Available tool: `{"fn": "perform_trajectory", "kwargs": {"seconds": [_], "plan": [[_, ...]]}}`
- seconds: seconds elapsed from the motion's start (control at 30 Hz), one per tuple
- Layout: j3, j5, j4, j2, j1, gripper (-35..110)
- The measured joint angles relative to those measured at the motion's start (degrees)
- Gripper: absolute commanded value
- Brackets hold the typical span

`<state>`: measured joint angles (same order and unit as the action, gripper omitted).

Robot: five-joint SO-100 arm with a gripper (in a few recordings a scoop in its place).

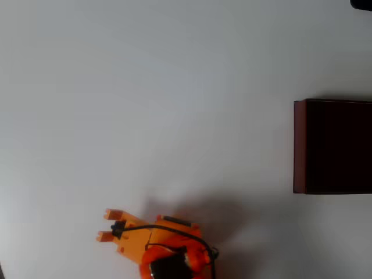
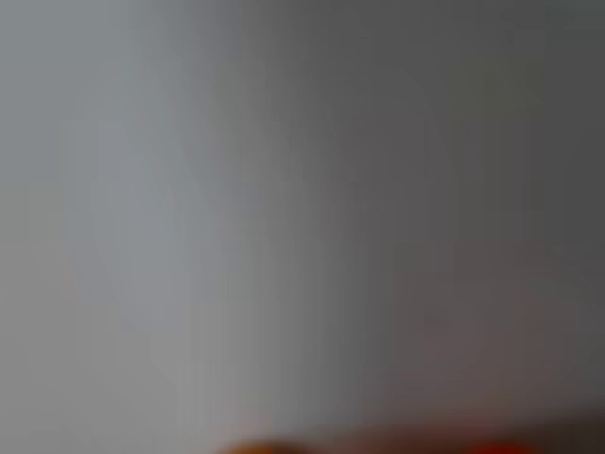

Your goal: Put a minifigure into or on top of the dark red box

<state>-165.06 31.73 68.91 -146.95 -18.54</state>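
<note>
Dark red box (image 1: pixel 300 145) well right of claw (image 1: pixel 105 225).

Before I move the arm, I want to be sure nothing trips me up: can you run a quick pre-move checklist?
1. Gripper open: ok, the two fingers stand apart in the overhead view.
2. Gripper empty: ok, nothing between the fingers.
3. Minifigure located: not ok, I cannot find it on the table.
4. Dark red box reachable and open: ok, at the right edge, dark interior exposed.
5. Wrist view usable: not ok, badly blurred.
</note>
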Motion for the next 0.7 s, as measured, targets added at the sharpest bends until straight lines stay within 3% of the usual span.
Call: {"fn": "perform_trajectory", "kwargs": {"seconds": [0.37,0.7], "plan": [[4.48,-8.17,-2.9,-1.32,0.7,4],[34.45,-16.79,10.72,11.87,6.42,4]]}}
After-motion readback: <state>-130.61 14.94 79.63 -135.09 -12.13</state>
